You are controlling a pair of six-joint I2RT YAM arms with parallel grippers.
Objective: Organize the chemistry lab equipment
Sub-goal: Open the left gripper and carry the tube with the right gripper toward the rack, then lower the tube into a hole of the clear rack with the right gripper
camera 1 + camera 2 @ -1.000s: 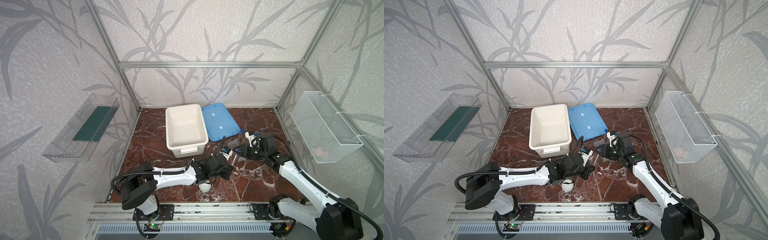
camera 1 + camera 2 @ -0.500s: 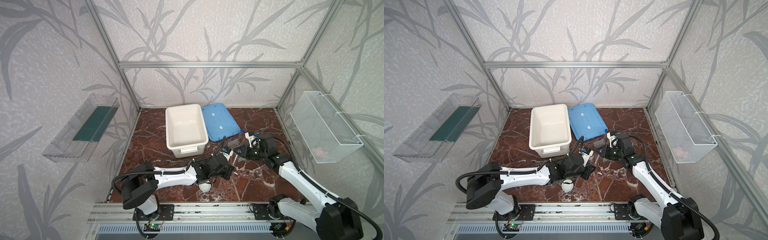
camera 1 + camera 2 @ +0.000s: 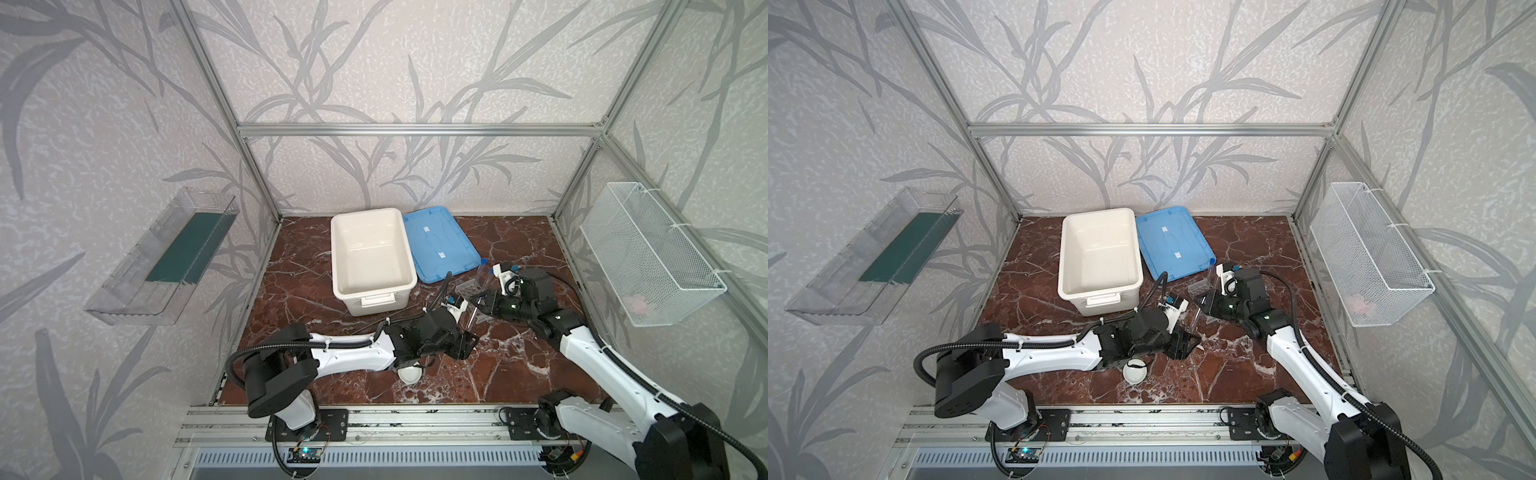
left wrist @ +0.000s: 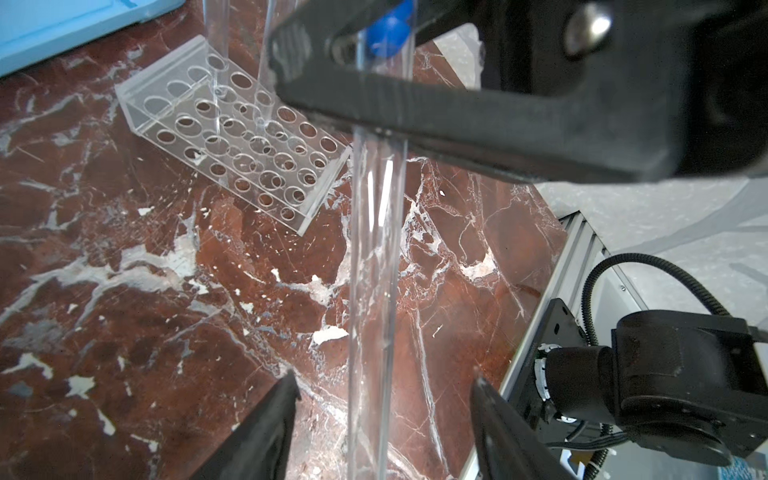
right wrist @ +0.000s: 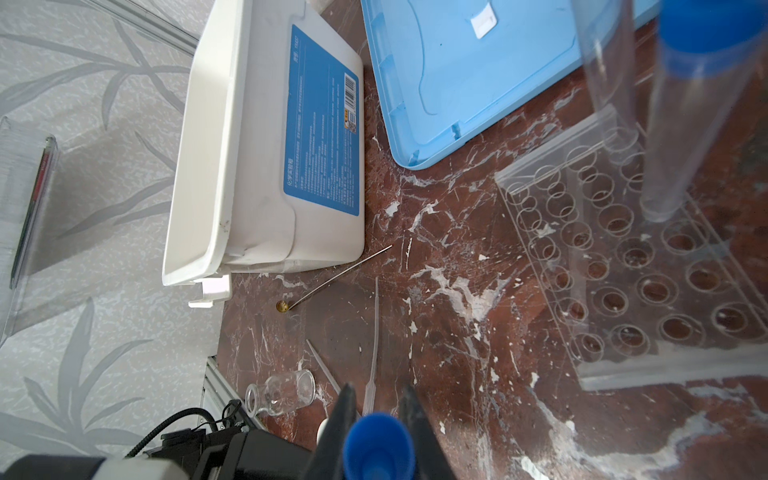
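A clear blue-capped test tube (image 4: pixel 374 270) hangs over the marble floor, and my right gripper (image 5: pixel 378 388) is shut on its capped end (image 5: pixel 378 444). My left gripper (image 4: pixel 384 380) is open around the tube's lower part, with both fingertips clear of the glass. In both top views the two grippers meet mid-floor, left gripper (image 3: pixel 463 345) below right gripper (image 3: pixel 478 301). The clear grid-holed rack (image 5: pixel 623 270) (image 3: pixel 467 286) lies just behind, with a capped tube (image 5: pixel 698 104) and another tube (image 5: pixel 606 75) standing in it.
A white tub (image 3: pixel 370 253) and its blue lid (image 3: pixel 436 245) sit at the back. A small white dish (image 3: pixel 409 374) lies under my left arm. A glass jar (image 5: pixel 282 392), droppers (image 5: pixel 374 340) and a thin rod (image 5: pixel 336 276) lie near the tub. A wire basket (image 3: pixel 648 253) hangs on the right wall.
My left gripper has opened and let go of the test tube. My right gripper has closed on the tube's capped end. Neither arm has shifted much.
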